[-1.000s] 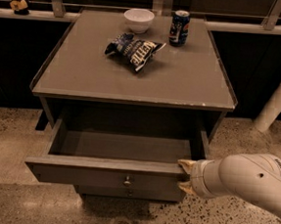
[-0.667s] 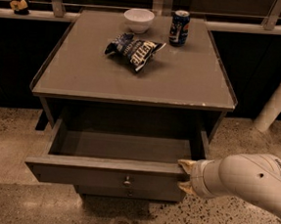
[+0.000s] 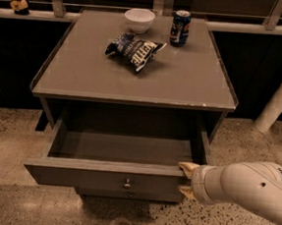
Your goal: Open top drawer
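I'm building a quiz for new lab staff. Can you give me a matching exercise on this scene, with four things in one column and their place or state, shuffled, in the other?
Things:
1. top drawer
2. bowl
3. chip bag
4. gripper

Place or state:
A. lying in front of the bowl
B. at the right end of the drawer front
C. pulled open
D. upright at the back, beside the can

Pairs: 1-C, 2-D, 3-A, 4-B

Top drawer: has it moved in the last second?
Yes: top drawer slightly further out from the tabletop edge, gripper at its right front corner.
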`<state>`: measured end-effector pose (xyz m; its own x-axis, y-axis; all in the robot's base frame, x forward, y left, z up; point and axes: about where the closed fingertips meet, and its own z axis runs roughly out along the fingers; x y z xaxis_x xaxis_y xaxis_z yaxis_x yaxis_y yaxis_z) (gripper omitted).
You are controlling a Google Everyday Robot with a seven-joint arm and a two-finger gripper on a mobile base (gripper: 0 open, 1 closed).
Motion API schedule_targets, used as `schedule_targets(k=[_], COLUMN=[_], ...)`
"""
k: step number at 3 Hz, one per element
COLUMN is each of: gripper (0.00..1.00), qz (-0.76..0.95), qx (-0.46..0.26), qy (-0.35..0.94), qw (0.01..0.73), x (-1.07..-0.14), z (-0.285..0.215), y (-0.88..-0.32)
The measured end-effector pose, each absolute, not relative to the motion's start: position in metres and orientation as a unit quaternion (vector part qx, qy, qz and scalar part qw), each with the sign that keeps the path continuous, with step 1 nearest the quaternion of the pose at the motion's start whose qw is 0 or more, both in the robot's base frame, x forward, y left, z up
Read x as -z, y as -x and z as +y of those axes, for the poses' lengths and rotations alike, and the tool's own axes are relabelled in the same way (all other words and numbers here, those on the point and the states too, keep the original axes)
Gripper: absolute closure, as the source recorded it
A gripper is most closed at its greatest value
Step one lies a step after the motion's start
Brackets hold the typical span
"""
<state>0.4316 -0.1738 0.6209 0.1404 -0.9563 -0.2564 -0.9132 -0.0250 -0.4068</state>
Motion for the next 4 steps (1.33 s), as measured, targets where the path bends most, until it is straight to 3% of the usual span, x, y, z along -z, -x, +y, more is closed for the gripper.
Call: schedule_targets(k=[4], gripper=[1.0], qz=[0.652], qx=[0.039], qy=[0.715], qw=[0.249], x=[-0.6209], z=[-0.1696], y=[-0.4222])
